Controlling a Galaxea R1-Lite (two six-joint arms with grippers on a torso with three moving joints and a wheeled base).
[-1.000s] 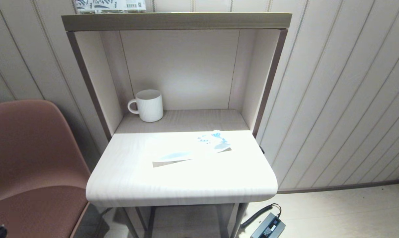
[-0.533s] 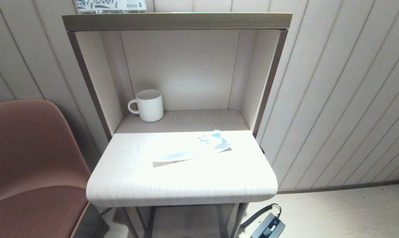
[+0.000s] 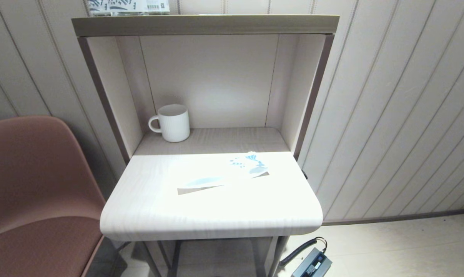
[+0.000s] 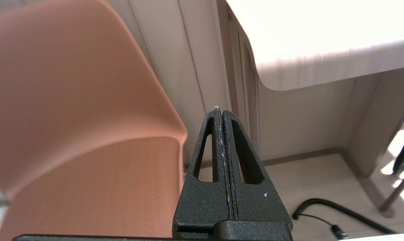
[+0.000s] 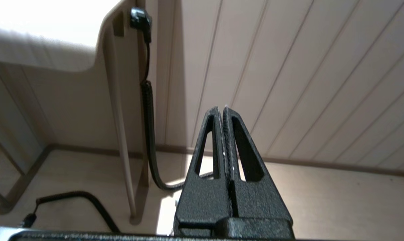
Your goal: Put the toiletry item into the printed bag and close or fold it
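The printed bag (image 3: 224, 173) lies flat on the white table top (image 3: 158, 211), with its blue leaf prints (image 3: 249, 163) at the right end. A pale blue elongated shape (image 3: 207, 180) shows at its left part; I cannot tell whether it is inside the bag. Neither gripper appears in the head view. My left gripper (image 4: 221, 110) hangs shut and empty below table height, between the chair and the table's left side. Beside the table's right leg, near the wall, my right gripper (image 5: 222, 108) is shut and empty as well.
A white ribbed mug (image 3: 173, 122) stands at the back left of the alcove. A printed box with a barcode label (image 3: 128, 7) sits on the top shelf. A brown chair (image 3: 35, 184) is to the left. A power adapter (image 3: 312, 263) and cables lie on the floor.
A dark bit of the left arm at the head view's bottom left corner a second ago has dropped out of sight. The bag has not moved.
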